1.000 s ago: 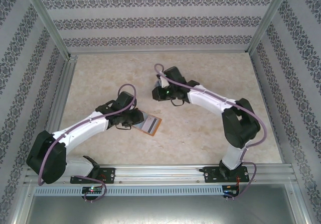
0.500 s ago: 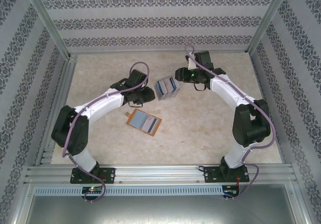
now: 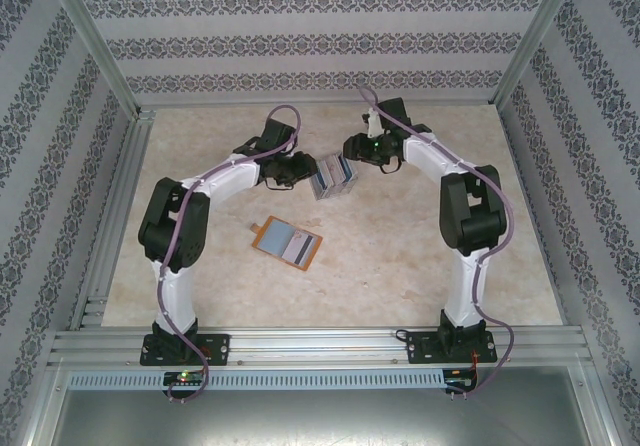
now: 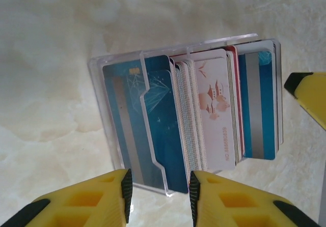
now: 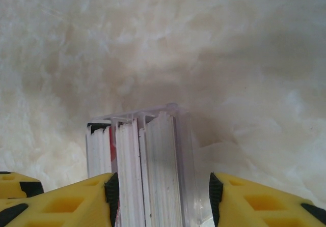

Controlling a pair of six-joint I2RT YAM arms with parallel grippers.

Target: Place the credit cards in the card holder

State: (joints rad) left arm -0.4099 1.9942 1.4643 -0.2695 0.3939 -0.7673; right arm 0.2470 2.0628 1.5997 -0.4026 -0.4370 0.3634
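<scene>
While both arms reach to the far middle of the counter (image 3: pixel 400 266), the credit cards (image 4: pixel 214 110) stand on edge, packed side by side in a clear rack (image 4: pixel 102 110): blue cards toward either end, a pinkish one between, thin white edges in the middle.

The left hand (image 4: pixel 158 199) is low at one face of the rack. Its yellow fingers are parted, with the near corner of the rack and a blue card in the gap. No clamping shows, so it reads as open.

The right hand (image 5: pixel 162 186) meets the rack end-on from the opposite side, its jaws spread across only part of the row of card edges, with a clear space at the right pad: open as well, holding nothing. In the left wrist view a yellow finger (image 4: pixel 310 94) at the right margin is probably the right hand's.

The card holder (image 3: pixel 287 242) lies unfolded on the counter, well apart from the rack and nearer the arm bases, its tan-bordered face up. The pale and striped areas on it look like cards.

Judged step: fetching a card from the rack, with neither hand yet gripping one.

The next move calls for one hand to steady the rack while the other closes on a single card's edge, not a bundle, lifts it straight out and carries it to the card holder. Tight packing makes taking two cards at once the likely fault.
</scene>
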